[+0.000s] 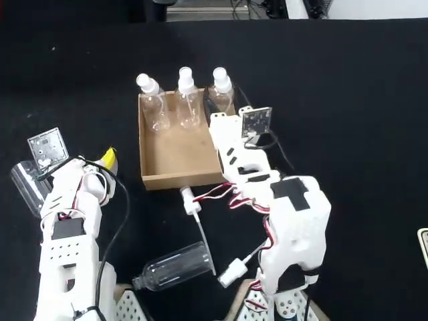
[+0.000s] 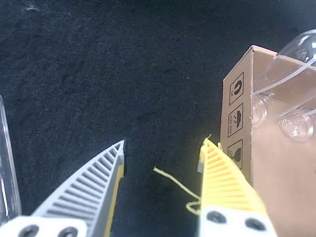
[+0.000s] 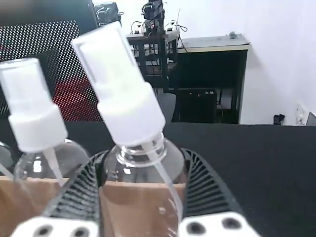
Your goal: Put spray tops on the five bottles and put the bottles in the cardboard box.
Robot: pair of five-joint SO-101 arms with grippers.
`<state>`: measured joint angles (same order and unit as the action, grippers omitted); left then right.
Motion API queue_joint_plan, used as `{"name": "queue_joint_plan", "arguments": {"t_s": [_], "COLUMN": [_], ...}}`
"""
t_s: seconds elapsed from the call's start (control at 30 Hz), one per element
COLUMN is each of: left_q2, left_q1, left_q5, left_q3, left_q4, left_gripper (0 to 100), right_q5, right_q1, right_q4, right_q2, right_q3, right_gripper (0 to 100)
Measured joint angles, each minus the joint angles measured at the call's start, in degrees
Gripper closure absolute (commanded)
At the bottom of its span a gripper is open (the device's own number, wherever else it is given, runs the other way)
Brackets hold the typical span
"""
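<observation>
Right gripper: clamping third capped bottle upright in cardboard box's far row.
Left gripper: hanging part open, empty, beside box.
Uncapped bottle: lying outside, awaiting top.

In the right wrist view, the held bottle is cut off below its shoulder, between the jaws of the right gripper. Its base cannot be seen. The neighbouring bottle, just beside that gripper, is cropped in the same way. In the high view, the held bottle's body is partly hidden under the right arm.

On one side of the left gripper, a clear bottle is reduced to a strip by the picture's edge. On the other side, the cardboard box is cut off. A pale object, well apart from both grippers, is cropped too far to be identified.
</observation>
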<state>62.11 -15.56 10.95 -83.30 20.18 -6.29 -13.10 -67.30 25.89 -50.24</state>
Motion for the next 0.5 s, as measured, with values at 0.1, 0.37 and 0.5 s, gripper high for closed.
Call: {"name": "queue_joint_plan", "arguments": {"t_s": [0.1, 0.37, 0.5], "left_q2": [0.0, 0.0, 0.0], "left_q1": [0.0, 0.0, 0.0], "left_q5": [0.0, 0.0, 0.0], "left_q3": [0.0, 0.0, 0.0], "left_q4": [0.0, 0.0, 0.0], "left_gripper": [77, 77, 77], "right_q5": [0.0, 0.0, 0.0], "right_q1": [0.0, 0.0, 0.0], "right_q4": [0.0, 0.0, 0.0], "right_q2": [0.0, 0.0, 0.0], "right_q3": [0.0, 0.0, 0.0], "right_gripper": [98.6, 98.5, 95.2]}}
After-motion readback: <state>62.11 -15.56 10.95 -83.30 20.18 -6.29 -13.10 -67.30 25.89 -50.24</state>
